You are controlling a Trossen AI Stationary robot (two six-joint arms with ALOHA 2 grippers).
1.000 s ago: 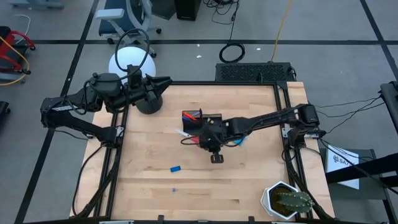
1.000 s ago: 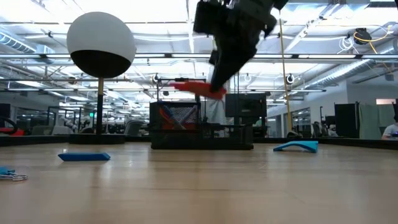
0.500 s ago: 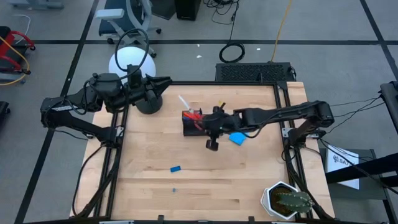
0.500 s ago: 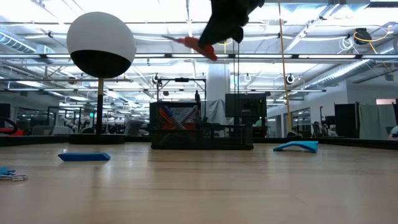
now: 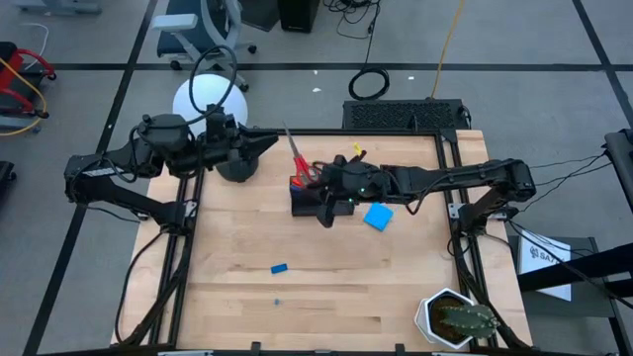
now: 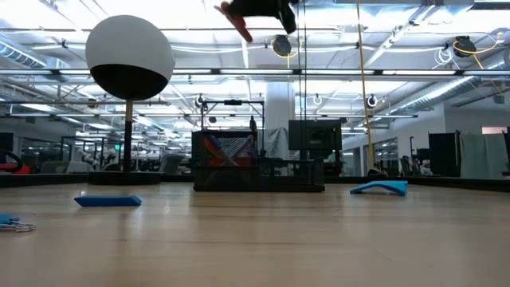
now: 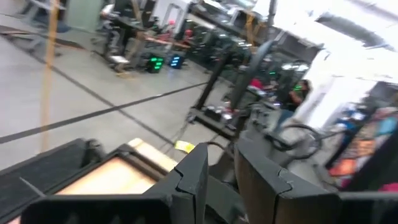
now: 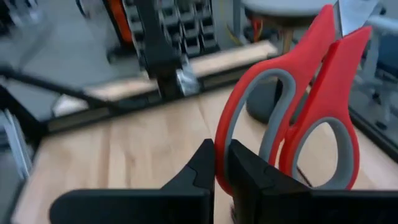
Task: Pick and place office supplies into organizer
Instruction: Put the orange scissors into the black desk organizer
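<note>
The right claw (image 5: 318, 183) is raised well above the counter (image 5: 316, 287), over the organizer (image 5: 309, 198), and its fingers are clamped on the red handle of the scissors (image 5: 301, 163). In the right wrist view the two dark fingers (image 8: 245, 174) pinch one red loop of the scissors (image 8: 298, 112), the blades running up and out of that picture. From above, the scissors slant away from the claw toward 11 o'clock, blade tip pointing at the far edge of the counter, near the round black lamp base (image 5: 235, 163). In the low view the claw (image 6: 259, 9) shows only at the very top with a bit of red handle (image 6: 233, 14), high above the organizer (image 6: 255, 162).

The organizer sits a little beyond the middle of the counter, with something red and an orange pen (image 5: 353, 151) at its far side. The bright blue pad (image 5: 377, 217) lies flat on the counter just at 4 o'clock from the organizer. A small blue piece (image 5: 279, 268) lies toward 7 o'clock of it, well apart.

The left claw (image 5: 265, 139) waits at the far left corner of the counter, beside the white lamp globe (image 5: 206, 97); its fingers (image 7: 189, 180) stand slightly apart and hold nothing. A potted cactus (image 5: 455, 318) stands at the near right corner.
</note>
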